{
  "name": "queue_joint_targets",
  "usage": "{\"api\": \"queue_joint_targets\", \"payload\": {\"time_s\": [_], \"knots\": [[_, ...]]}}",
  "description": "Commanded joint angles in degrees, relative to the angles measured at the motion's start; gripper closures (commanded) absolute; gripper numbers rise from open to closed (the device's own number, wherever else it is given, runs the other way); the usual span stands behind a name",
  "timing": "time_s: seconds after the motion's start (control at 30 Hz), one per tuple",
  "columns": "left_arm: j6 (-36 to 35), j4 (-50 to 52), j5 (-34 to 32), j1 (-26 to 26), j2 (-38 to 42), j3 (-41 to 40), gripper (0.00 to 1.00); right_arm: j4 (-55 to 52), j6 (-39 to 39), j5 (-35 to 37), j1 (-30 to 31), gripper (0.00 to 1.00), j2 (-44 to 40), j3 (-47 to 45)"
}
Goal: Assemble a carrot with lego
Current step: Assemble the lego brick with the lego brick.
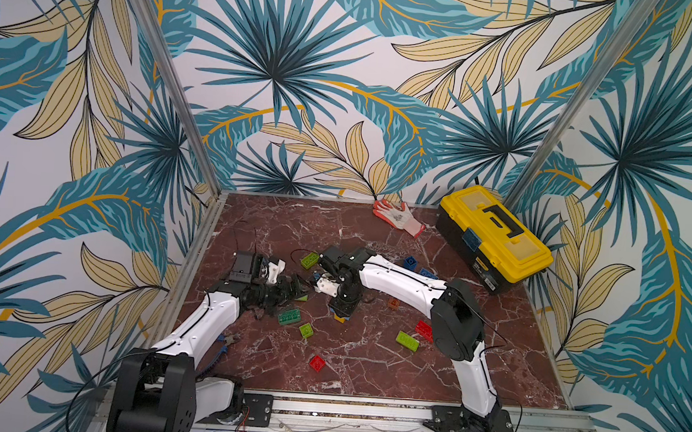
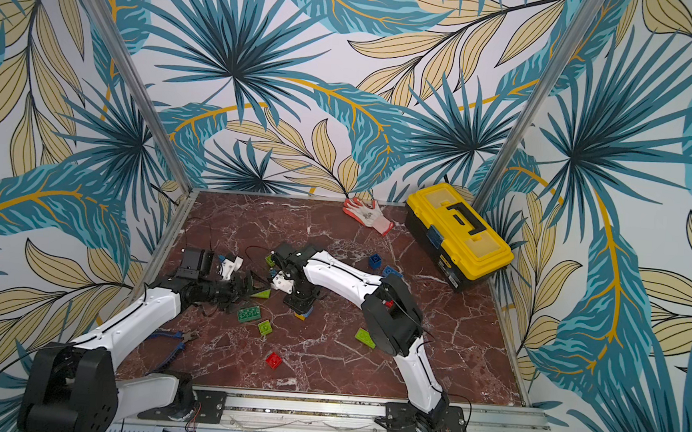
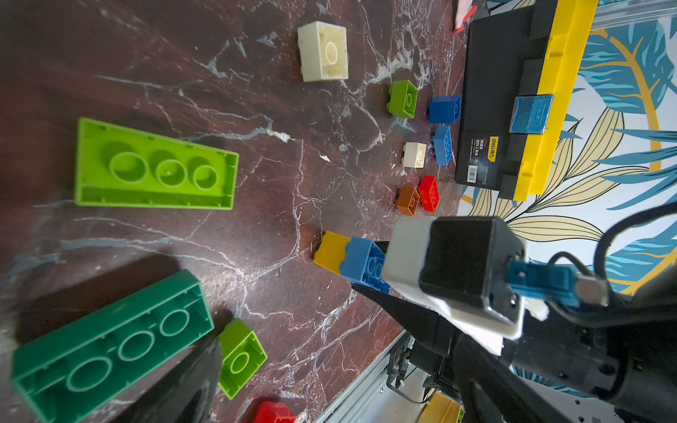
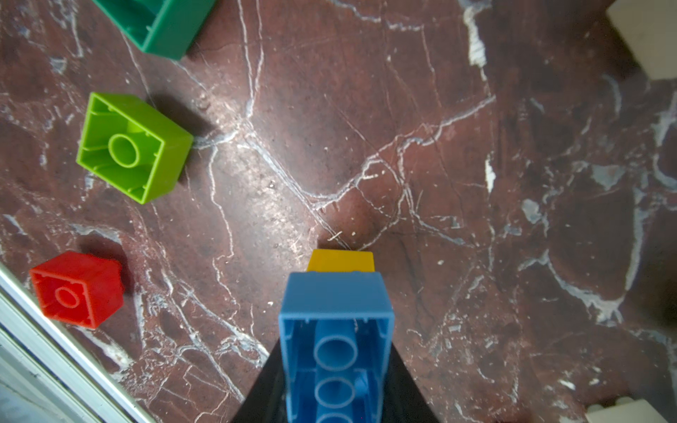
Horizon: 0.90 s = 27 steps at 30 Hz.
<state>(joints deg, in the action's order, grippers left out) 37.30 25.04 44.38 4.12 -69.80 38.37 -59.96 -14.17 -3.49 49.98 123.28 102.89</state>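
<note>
Clamping blue brick (image 4: 335,296) in right gripper (image 4: 336,360), yellow brick (image 4: 340,260) stuck on its end, down on worktop (image 1: 376,236) near dark green brick (image 1: 289,317); probably seating joint. Holding left gripper (image 1: 295,290) fully spread, empty, beside same dark green brick.

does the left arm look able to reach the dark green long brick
Probably yes. The left gripper is open, holds nothing and sits right beside the dark green brick, which has nothing stacked on it. The right gripper, shut on a blue brick, stands clear of it.
</note>
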Motion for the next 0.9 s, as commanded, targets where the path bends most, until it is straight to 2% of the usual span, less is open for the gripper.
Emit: {"api": "queue_joint_targets", "payload": {"time_s": [0.0, 0.47, 0.87], "knots": [[-1.0, -0.9, 0.1, -0.1, 0.1, -0.8, 0.01, -2.3, 0.3, 2.6, 0.9, 0.74, 4.2, -0.7], [-0.7, -0.8, 0.1, -0.2, 1.8, -0.8, 0.01, 0.8, 2.6, 3.4, 2.1, 0.76, 5.6, -5.4], [-0.8, -0.9, 0.3, -0.5, 1.9, -0.8, 0.00, -1.4, 3.3, 7.5, 3.6, 0.76, 8.5, -4.0]]}}
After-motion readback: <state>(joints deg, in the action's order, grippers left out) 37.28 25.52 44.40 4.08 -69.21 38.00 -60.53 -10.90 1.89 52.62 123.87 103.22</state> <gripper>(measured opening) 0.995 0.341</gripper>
